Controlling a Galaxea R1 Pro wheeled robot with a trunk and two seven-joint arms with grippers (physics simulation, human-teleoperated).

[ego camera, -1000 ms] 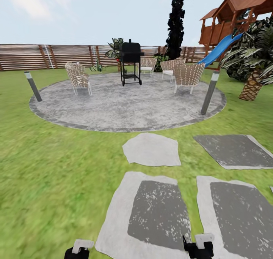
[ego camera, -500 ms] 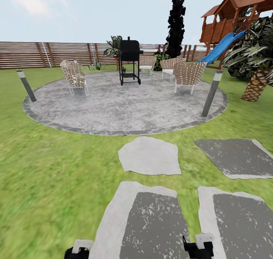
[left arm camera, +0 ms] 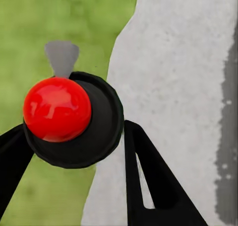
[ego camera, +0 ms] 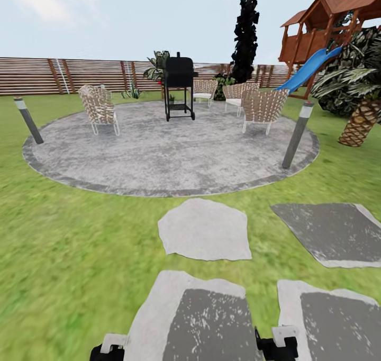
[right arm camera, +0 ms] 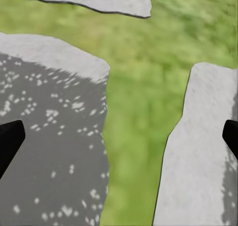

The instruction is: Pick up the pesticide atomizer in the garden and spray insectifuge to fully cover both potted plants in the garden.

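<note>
The garden lies ahead: green lawn (ego camera: 63,255), grey stepping stones (ego camera: 203,228) and a round paved patio (ego camera: 169,149) before a brown slat fence (ego camera: 63,75). The pesticide atomizer is in view. Far off by the fence, left of the grill, stands a small low rosette of pointed green leaves (ego camera: 132,92); it is too small to tell whether it is one of the potted plants. My left gripper (left arm camera: 74,131) is closed on the atomizer over the edge of a stepping stone (left arm camera: 173,87), with its red-topped black body (left arm camera: 57,109) between the fingers. My right gripper (right arm camera: 124,131) is open over grass and stones.
On the patio stand a black grill (ego camera: 179,86) and several wicker chairs (ego camera: 98,107). Two grey bollards (ego camera: 295,134) (ego camera: 27,120) mark its rim. A wooden playhouse with a blue slide (ego camera: 309,67) and a palm-like bush (ego camera: 362,101) stand at the right.
The whole head view has shifted: the patio has come nearer and the stepping stones have slid down the picture. The camera has moved forward; nothing in the garden has moved.
</note>
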